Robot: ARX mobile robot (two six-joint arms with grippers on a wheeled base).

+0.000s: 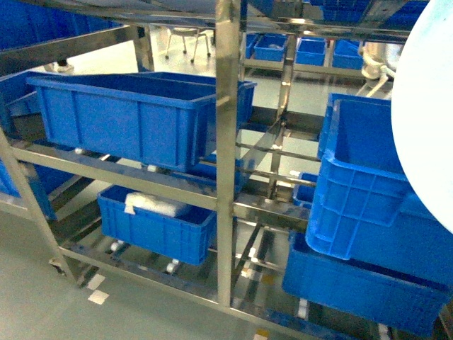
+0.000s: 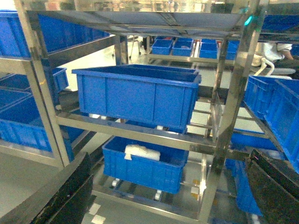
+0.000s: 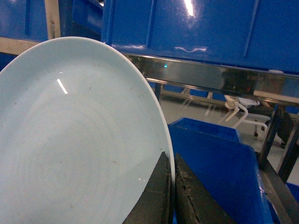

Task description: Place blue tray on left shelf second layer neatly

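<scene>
A steel rack (image 2: pixel 140 133) is seen ahead, with a large blue crate (image 2: pixel 138 95) set on one tier. Below it, a smaller blue crate (image 2: pixel 145 163) holding a white bundle (image 2: pixel 141 152) is seen. The left gripper's dark fingers (image 2: pixel 65 196) are spread wide apart at both lower corners.

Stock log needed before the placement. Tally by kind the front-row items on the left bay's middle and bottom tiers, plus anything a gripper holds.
Dark-blue crates: 2, one on each tier
White bundle, inside the bottom crate: 1
Pale blue tray, clamped at its rim by the right gripper: 1
Total: 4
</scene>
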